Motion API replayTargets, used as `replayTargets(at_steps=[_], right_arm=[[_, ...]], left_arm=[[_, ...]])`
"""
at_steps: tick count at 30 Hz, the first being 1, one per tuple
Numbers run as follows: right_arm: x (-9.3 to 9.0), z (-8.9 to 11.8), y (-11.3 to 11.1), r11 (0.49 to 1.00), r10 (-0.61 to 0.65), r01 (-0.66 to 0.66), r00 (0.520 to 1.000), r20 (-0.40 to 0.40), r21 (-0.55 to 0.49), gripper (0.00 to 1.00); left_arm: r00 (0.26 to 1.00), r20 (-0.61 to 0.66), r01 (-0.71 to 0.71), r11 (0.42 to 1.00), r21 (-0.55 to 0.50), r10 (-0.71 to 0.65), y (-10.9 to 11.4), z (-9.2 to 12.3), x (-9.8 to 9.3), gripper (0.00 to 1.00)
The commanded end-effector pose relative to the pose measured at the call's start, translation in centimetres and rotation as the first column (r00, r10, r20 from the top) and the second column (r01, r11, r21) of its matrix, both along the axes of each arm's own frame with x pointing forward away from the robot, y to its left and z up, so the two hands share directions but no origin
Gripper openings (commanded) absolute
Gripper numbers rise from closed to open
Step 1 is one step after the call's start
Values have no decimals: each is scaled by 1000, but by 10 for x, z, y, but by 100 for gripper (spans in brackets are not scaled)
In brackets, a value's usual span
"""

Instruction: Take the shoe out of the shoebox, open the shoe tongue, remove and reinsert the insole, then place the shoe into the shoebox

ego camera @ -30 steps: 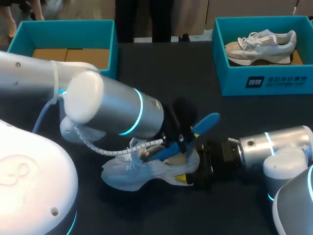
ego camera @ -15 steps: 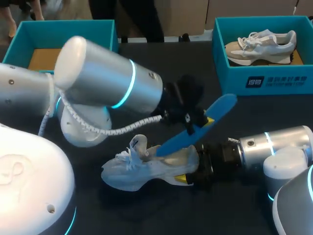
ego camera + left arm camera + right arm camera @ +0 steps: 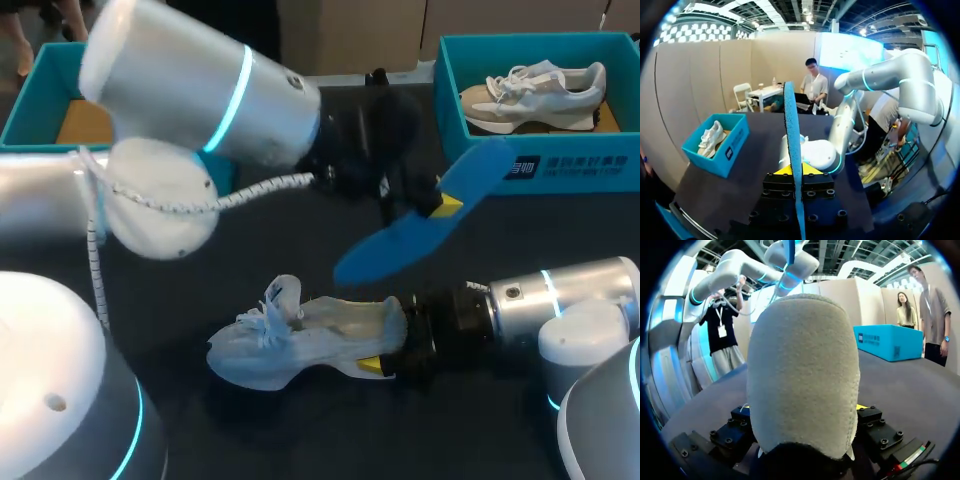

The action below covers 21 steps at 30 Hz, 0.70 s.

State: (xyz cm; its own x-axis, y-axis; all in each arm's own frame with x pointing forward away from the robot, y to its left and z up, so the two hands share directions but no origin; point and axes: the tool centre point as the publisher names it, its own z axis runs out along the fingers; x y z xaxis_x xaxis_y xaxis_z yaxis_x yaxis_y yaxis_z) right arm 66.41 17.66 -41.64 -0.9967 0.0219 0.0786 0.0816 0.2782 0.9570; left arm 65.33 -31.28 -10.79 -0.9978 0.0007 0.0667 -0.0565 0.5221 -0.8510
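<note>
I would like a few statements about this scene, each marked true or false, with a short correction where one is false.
1. The blue foam insole is held in the air, apart from the shoe below it. True.
2. The left arm's jaws are open and empty. False: they are shut on the insole.
3. The pale grey sneaker nearest the robot lies inside a box. False: it lies on the dark table, with its heel between the right arm's jaws.
4. A second pale sneaker lies in the teal cardboard shoebox at the table's far right. True.
</note>
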Motion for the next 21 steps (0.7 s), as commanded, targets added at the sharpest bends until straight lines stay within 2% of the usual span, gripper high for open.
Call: replayTargets(at_steps=[1, 11, 15, 21], right_arm=[[-1, 1, 2, 1000, 0, 0, 1000, -1, -6, 0], [-1, 1, 2, 1000, 0, 0, 1000, -1, -6, 0], [-1, 1, 2, 1000, 0, 0, 1000, -1, -6, 0], [-1, 1, 2, 1000, 0, 0, 1000, -1, -6, 0]], left_arm=[[998, 3, 55, 998, -9, -55, 30, 31, -7, 0], [997, -6, 79, 993, -89, -80, 51, 59, -12, 0], [995, -59, 72, 983, -171, -83, 66, 77, -7, 0], [995, -59, 72, 983, -171, -83, 66, 77, -7, 0]])
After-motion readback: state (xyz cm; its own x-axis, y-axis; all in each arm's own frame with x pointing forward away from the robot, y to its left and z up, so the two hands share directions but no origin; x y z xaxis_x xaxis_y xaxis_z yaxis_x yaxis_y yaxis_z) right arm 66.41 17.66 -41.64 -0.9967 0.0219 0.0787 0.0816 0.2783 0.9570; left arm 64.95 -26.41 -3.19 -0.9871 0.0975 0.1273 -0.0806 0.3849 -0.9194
